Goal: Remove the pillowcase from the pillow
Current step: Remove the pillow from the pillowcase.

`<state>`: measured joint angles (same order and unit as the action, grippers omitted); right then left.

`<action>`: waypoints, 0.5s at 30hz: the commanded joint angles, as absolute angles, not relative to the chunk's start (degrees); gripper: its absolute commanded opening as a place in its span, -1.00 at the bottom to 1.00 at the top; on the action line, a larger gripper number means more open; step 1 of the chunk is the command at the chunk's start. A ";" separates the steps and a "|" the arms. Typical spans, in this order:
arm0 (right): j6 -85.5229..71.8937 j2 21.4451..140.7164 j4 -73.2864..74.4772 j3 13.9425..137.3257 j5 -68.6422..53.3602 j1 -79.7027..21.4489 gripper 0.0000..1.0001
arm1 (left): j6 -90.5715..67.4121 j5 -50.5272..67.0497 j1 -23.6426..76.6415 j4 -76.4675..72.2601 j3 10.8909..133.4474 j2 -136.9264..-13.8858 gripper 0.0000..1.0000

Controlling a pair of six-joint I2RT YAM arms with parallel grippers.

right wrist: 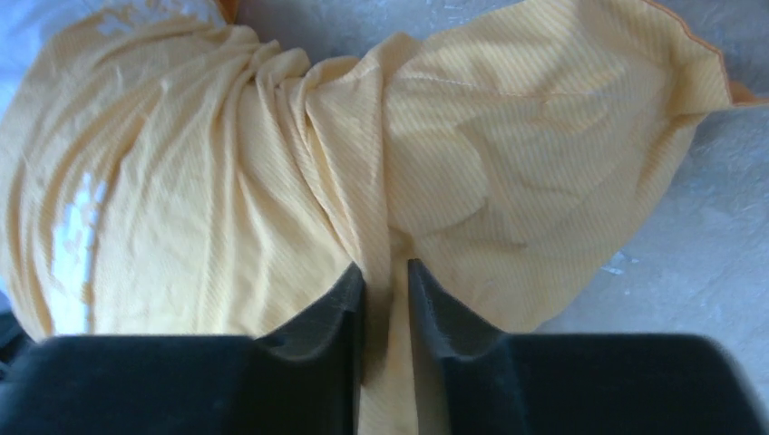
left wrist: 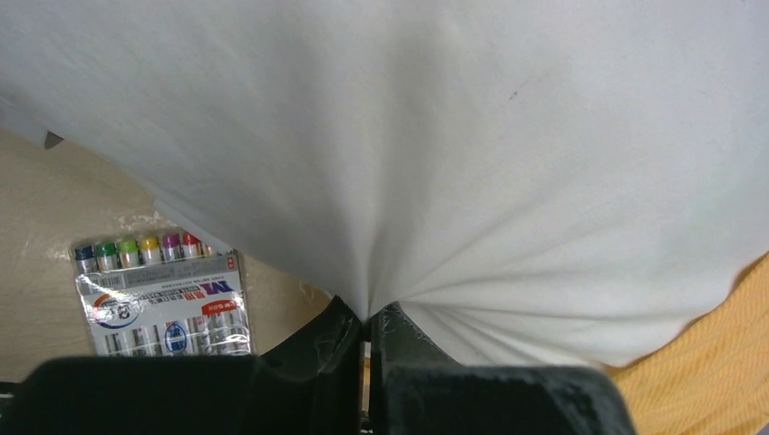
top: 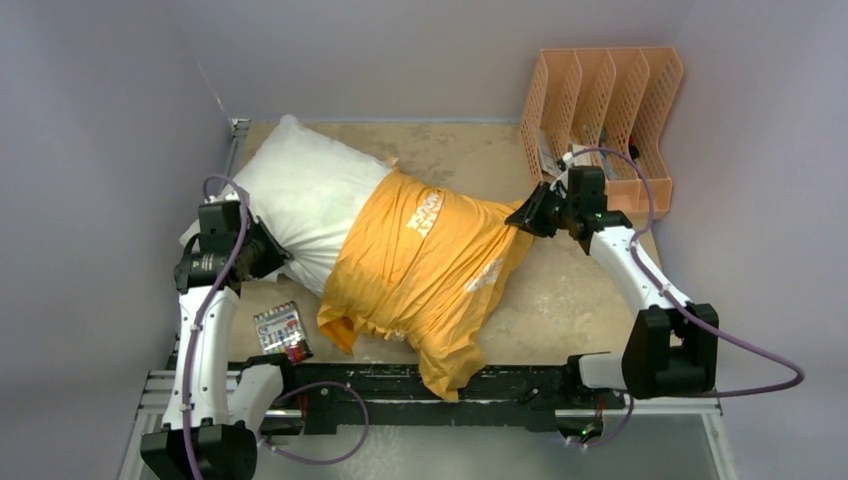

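The left claw (left wrist: 367, 319) is pressed together on a pinch of the big plain white stuffed pillow (left wrist: 408, 136); the white cloth gathers into creases that run to its black fingertips. The right claw (right wrist: 385, 276) is nipped onto a fold of the bright orange-yellow fabric pillowcase (right wrist: 272, 163), and a strip of that cloth runs down between its two fingers.

There are two arms, one pillow and one pillowcase. The pillow lies aslant across the left and middle of the table. Its far-left half is bare and its near-right half is inside the pillowcase, which is bunched and wrinkled with white print on top. The near end of the cover hangs over the black rail (top: 500, 385) at the table's near edge.

One clear flat pack of coloured markers (left wrist: 159, 299) lies near the left claw, just beside the pillow; seven caps show, the last one only partly, and I cannot tell whether more are hidden under the pillow's edge. One peach plastic file rack (top: 605, 110) with upright slots stands at the far right corner, just behind the right claw.

The tabletop (top: 560, 290) is a worn, mottled beige. Plain pale grey walls (top: 420, 50) close it in on three sides.
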<state>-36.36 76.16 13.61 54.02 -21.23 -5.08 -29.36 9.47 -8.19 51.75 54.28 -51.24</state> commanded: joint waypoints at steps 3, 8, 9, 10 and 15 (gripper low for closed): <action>-31.74 74.41 17.91 56.07 -22.06 -3.26 0.25 | -29.70 6.85 -9.22 47.09 53.71 -50.36 -1.00; -32.54 71.44 17.93 54.62 -19.31 -3.19 0.50 | -28.94 7.57 -9.21 47.82 53.51 -49.67 -1.00; -31.82 71.50 17.04 55.08 -20.49 -3.17 0.50 | -28.92 7.82 -9.23 47.88 53.37 -49.66 -1.00; -31.47 71.72 16.42 56.30 -21.68 -3.46 0.47 | -28.92 8.09 -9.17 47.89 53.23 -49.65 -1.00; -30.42 74.90 18.00 65.20 -17.99 -12.10 0.45 | -29.00 9.34 -9.23 47.28 52.24 -50.18 -1.00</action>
<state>-32.88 73.36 17.96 56.80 -20.84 -5.34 -29.39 9.87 -8.27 50.54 52.71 -50.83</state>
